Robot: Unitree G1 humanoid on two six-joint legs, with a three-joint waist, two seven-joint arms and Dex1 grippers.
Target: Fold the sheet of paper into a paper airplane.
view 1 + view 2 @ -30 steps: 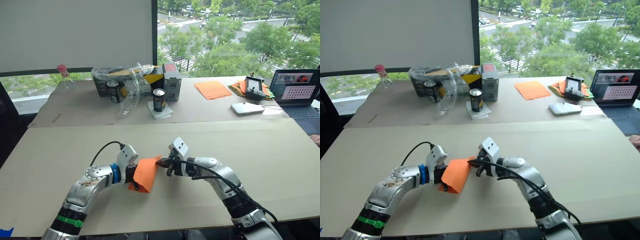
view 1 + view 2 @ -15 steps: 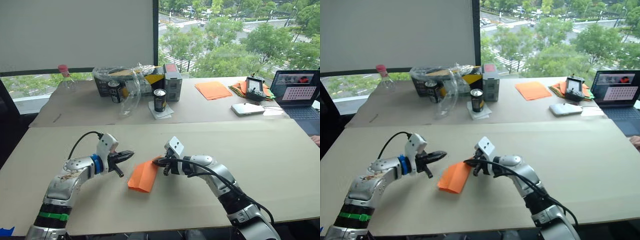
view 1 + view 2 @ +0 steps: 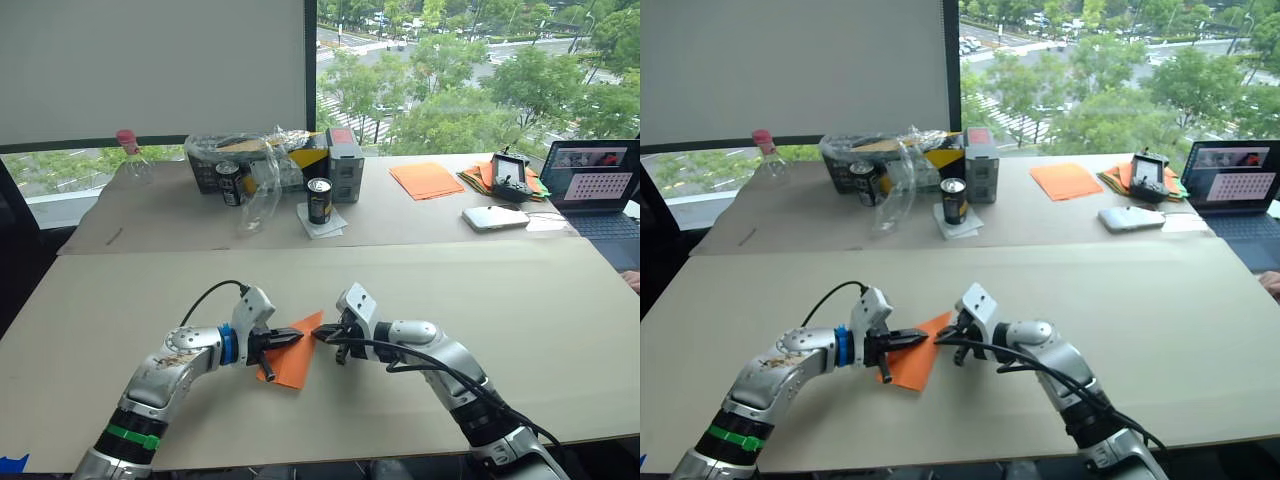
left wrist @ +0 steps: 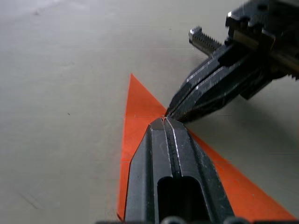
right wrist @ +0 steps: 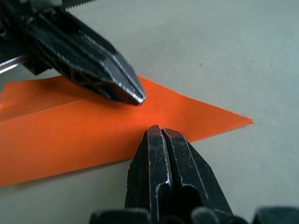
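The paper airplane [image 3: 296, 358] lies flat on the table [image 3: 560, 330], near the front edge, between the two arms; it is a folded orange wedge with its sharp tip pointing away from the robot. The left gripper [image 3: 295, 336] has its fingers pressed together, tips down on the upper layer near the middle. The right gripper [image 3: 322, 335] is likewise closed, its tip meeting the paper just beside the left one (neither pinches the paper; both seem to press).

Judgement: a crease is being flattened. One tip should anchor while the other slides along the fold with light pressure, so the layers stay aligned.
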